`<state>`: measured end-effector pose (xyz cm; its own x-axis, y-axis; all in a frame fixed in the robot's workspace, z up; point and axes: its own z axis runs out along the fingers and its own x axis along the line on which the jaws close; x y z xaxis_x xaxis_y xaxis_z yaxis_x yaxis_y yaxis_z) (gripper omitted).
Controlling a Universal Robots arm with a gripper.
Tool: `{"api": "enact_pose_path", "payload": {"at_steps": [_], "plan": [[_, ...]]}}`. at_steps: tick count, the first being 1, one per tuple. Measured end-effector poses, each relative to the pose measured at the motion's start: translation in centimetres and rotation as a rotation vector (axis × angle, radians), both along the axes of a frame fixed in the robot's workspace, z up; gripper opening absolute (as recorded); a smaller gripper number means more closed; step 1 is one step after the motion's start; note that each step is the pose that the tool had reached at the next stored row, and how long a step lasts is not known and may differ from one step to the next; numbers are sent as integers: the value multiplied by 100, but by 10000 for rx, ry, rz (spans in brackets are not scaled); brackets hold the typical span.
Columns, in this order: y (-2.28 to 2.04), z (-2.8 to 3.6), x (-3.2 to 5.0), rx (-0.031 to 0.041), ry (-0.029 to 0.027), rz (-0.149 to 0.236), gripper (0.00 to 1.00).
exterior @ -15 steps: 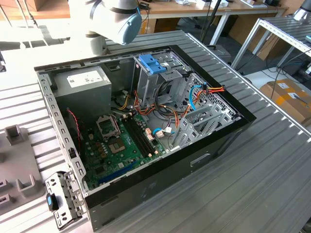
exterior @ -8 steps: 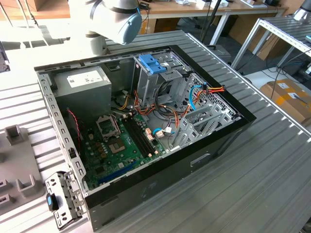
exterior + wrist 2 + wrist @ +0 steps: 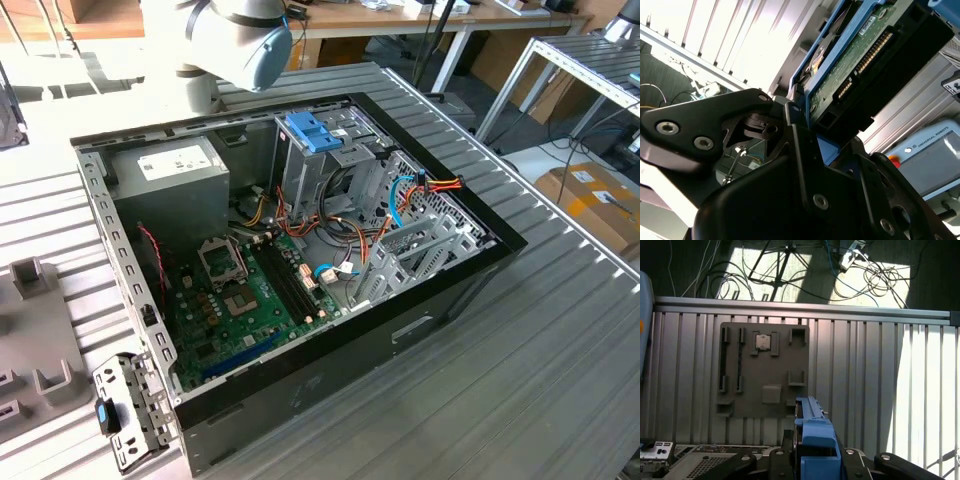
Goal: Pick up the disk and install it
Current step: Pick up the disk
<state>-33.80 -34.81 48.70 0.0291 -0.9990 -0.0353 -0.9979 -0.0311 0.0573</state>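
Arm [image 3: 240, 35] high, end effector [image 3: 810, 135] closed — gripping the disk [image 3: 855, 60]

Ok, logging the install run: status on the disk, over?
End effector shut on the disk. Disk aloft, off the grey fixture plate. Computer case open; nothing seen touching the disk.

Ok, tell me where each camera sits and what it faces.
Exterior view: off the arm, looking down into the open computer case; an arm joint shows.
First wrist view: on the arm, looking down past the gripper at a grey fixture tray.
Second wrist view: on the arm, close along the gripper.
Both wrist views share the disk, held in the gripper.
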Motion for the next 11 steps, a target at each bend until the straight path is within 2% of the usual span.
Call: {"api": "enact_pose_path", "payload": {"at_steps": [11], "plan": [[0, 0, 93, 0, 0, 0, 37]]}}
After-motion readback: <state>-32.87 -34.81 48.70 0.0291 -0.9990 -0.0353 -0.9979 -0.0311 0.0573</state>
